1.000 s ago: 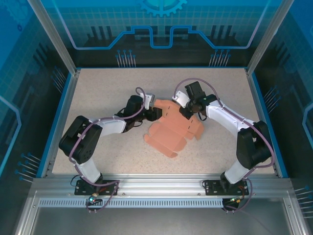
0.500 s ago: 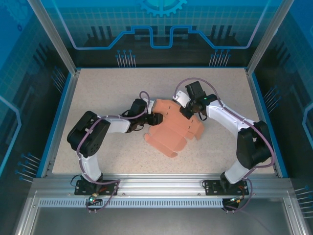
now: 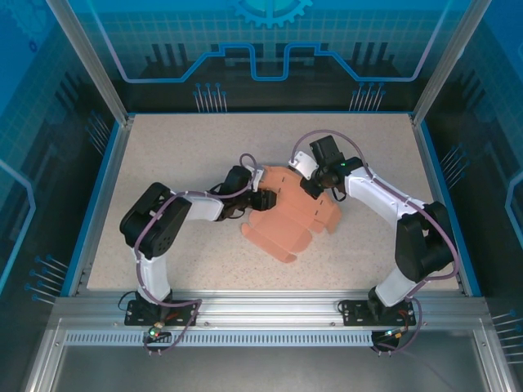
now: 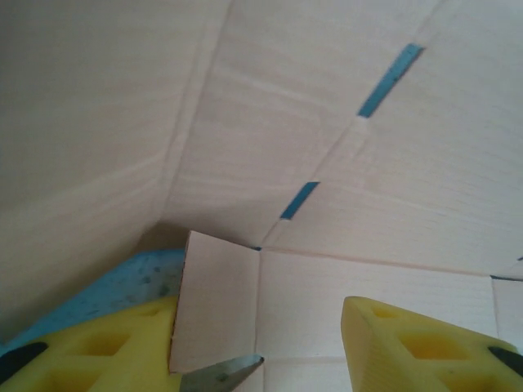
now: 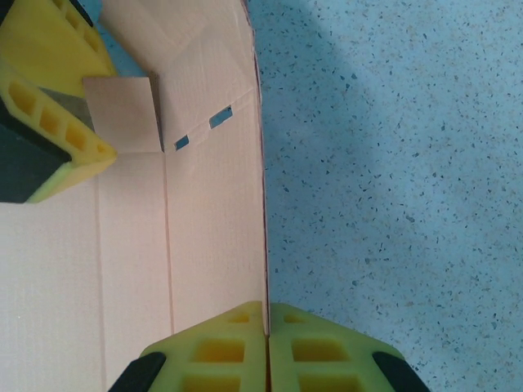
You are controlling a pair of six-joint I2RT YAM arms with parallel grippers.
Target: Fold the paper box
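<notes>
Gripping the paper box is the right end effector; the left end effector gapes.

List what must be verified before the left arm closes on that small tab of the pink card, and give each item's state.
1. Right gripper holds the salmon-pink card cut-out box by its raised edge: ok, jaws shut on the rim.
2. Left gripper open enough to take card: ok, jaws stand apart.
3. Small square card tab lies between the left jaws: ok; whether it is touched, cannot tell.
4. Two narrow slots in the panel unblocked: ok.
5. Near flaps flat on the speckled table: ok, by the top camera.
</notes>
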